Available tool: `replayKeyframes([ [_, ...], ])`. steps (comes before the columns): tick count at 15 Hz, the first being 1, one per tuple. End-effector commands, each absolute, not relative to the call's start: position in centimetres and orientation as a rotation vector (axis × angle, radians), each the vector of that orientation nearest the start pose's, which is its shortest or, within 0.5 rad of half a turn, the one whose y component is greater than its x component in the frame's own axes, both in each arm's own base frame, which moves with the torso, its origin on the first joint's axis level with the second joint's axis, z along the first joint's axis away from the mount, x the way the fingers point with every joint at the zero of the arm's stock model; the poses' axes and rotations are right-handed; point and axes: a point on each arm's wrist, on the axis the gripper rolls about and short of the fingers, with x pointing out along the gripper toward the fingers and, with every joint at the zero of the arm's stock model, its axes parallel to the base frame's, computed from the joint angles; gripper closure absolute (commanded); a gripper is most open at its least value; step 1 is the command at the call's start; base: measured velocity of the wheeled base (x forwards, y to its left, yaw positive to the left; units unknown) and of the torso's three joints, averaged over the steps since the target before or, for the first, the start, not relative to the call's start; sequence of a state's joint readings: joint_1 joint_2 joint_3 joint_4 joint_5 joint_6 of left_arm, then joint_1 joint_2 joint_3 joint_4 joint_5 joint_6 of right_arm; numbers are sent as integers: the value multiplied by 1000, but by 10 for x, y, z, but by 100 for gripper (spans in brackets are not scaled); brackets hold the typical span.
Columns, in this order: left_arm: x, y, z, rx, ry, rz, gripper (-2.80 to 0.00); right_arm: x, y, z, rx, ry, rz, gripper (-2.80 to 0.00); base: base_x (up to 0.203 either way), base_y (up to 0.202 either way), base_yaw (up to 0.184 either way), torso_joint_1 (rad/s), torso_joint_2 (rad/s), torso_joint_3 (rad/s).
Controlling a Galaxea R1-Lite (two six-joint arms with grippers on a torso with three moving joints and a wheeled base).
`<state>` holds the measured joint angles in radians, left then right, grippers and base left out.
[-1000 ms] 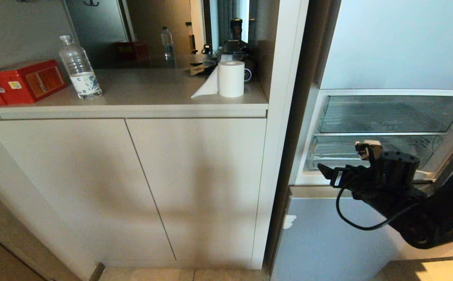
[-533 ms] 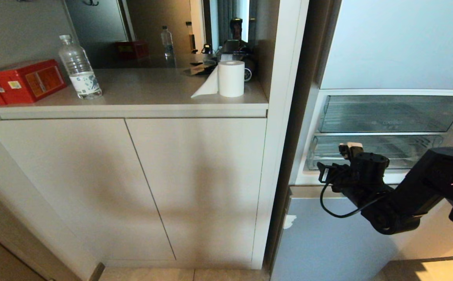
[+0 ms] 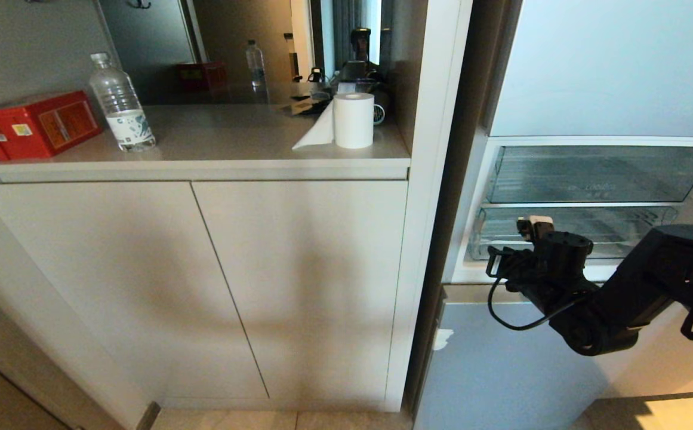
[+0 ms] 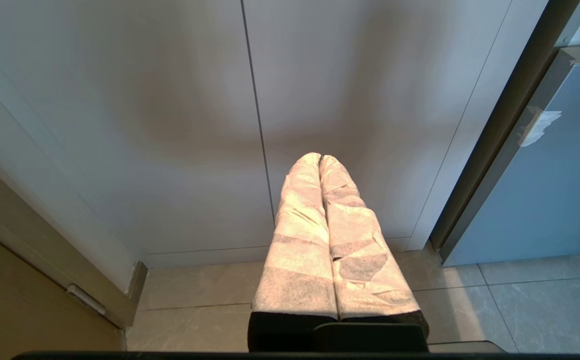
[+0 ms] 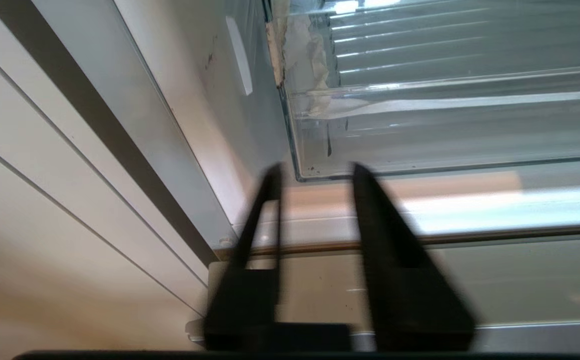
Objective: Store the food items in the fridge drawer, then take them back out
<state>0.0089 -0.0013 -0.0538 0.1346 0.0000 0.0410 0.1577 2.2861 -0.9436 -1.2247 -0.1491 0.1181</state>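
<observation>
The fridge drawer point(image 3: 573, 233) is the lower clear ribbed bin in the fridge's open middle section; its front corner point(image 5: 419, 140) fills the right wrist view. My right gripper point(image 3: 501, 263) hovers just in front of the drawer's left front corner. It is open point(image 5: 314, 170), with a moderate gap and nothing between its dark fingers point(image 5: 369, 200). My left gripper point(image 4: 319, 157) is parked low, facing the cabinet doors, its white-wrapped fingers pressed shut and empty. No food items are in view.
A second clear drawer point(image 3: 591, 173) sits just above. The pale-blue bottom door point(image 3: 501, 364) is below the gripper. To the left, a cabinet counter point(image 3: 233, 149) carries a red box point(image 3: 36, 122), a water bottle point(image 3: 120, 101) and a paper roll point(image 3: 353, 119).
My right arm has swung left and slightly up toward the drawer's left front corner. Its forearm now stretches in from the right.
</observation>
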Motion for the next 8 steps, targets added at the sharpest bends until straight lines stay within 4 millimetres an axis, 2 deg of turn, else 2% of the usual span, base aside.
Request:
replayKeyframes([
  [1,-28,0,76,41,81,8,0,411,62,70,107,79,4,-280,0,0,0,0,0,0],
  [3,-28,0,76,41,80,8,0,417,62,75,115,49,5,-280,0,0,0,0,0,0],
  [8,-28,0,76,41,81,8,0,432,65,67,114,36,3,-280,0,0,0,0,0,0],
])
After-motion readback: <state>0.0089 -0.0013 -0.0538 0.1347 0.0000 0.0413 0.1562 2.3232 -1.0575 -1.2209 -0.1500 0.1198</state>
